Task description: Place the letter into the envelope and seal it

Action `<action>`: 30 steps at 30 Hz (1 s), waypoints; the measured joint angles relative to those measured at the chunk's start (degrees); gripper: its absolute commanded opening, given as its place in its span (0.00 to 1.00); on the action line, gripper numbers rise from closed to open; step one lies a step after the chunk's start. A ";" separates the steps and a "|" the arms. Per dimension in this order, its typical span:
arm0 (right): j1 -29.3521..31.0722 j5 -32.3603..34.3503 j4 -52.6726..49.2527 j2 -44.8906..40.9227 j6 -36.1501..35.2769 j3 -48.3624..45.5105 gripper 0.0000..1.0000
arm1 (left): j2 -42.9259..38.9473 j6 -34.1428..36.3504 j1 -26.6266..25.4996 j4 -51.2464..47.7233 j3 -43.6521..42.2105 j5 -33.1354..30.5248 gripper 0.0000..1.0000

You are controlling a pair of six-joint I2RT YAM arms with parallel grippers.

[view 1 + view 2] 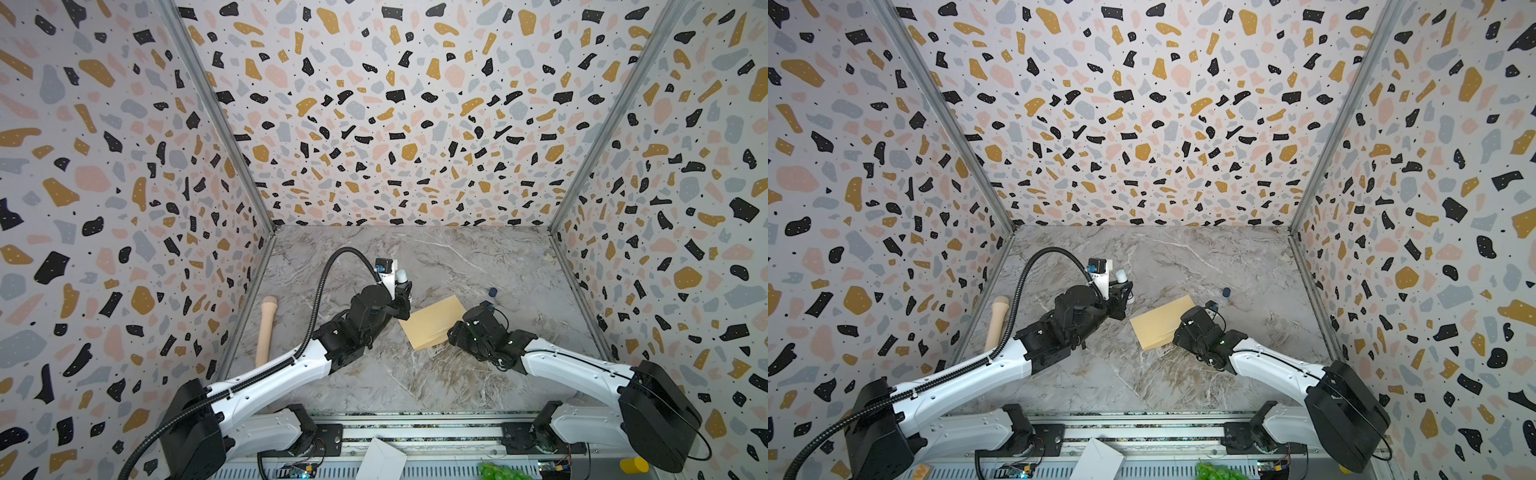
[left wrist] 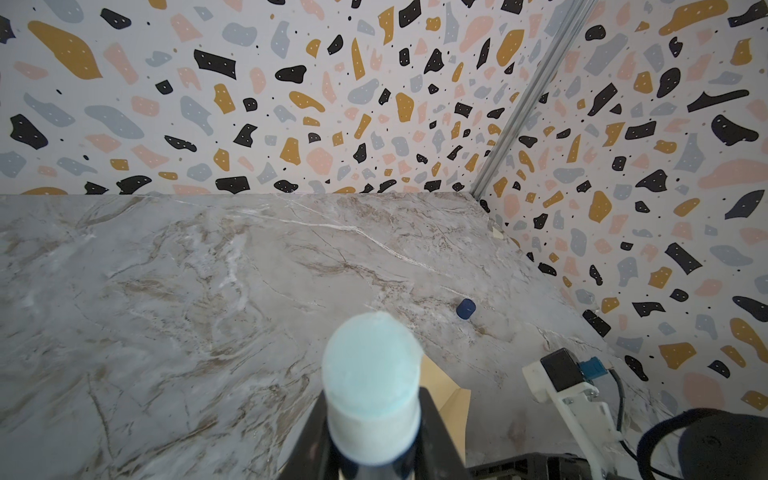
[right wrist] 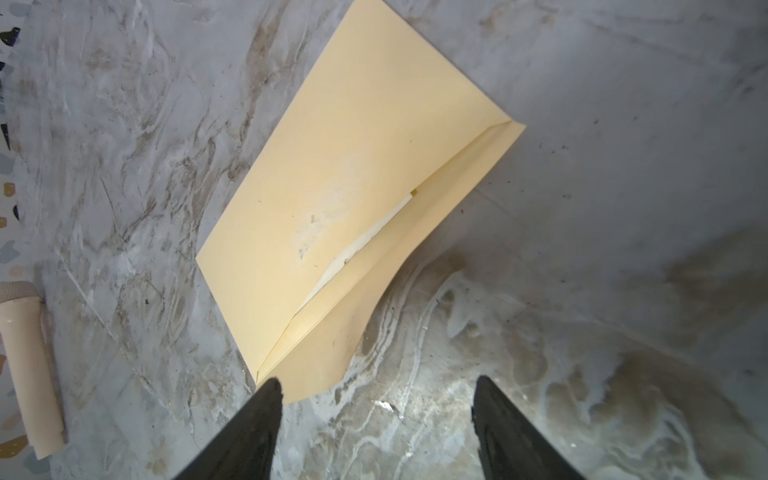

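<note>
The tan envelope [image 1: 432, 322] [image 1: 1160, 322] lies aslant on the marble table, between the two arms. In the right wrist view its flap [image 3: 374, 299] curls up a little off the body. A thin cream strip [image 3: 365, 245] shows in the slit there; I cannot tell whether it is the letter. My right gripper [image 3: 376, 386] [image 1: 455, 334] hovers open at the envelope's near corner, with nothing between its fingers. My left gripper [image 2: 372, 403] [image 1: 401, 293] is shut on a white glue stick [image 2: 372, 374] with a pale blue tip, held upright just beyond the envelope's far left corner.
A small dark blue cap [image 1: 493, 292] [image 2: 465, 308] sits on the table behind the right gripper. A beige roll [image 1: 266, 328] lies along the left wall. White folded paper [image 1: 382, 459], something green [image 1: 498, 471] and a yellow object [image 1: 633, 465] rest at the front rail.
</note>
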 measured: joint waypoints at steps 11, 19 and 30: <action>-0.07 -1.77 4.87 7.21 0.72 0.63 0.27 | 0.00 0.61 0.00 -0.50 -0.61 -0.90 0.00; -3.41 -4.72 6.62 7.87 -6.16 1.57 0.00 | 0.00 1.84 0.00 -0.52 -1.33 -0.92 0.00; -14.82 -25.44 -1.14 5.88 -35.76 8.92 0.00 | 0.00 4.09 0.00 -0.48 -2.34 0.76 0.00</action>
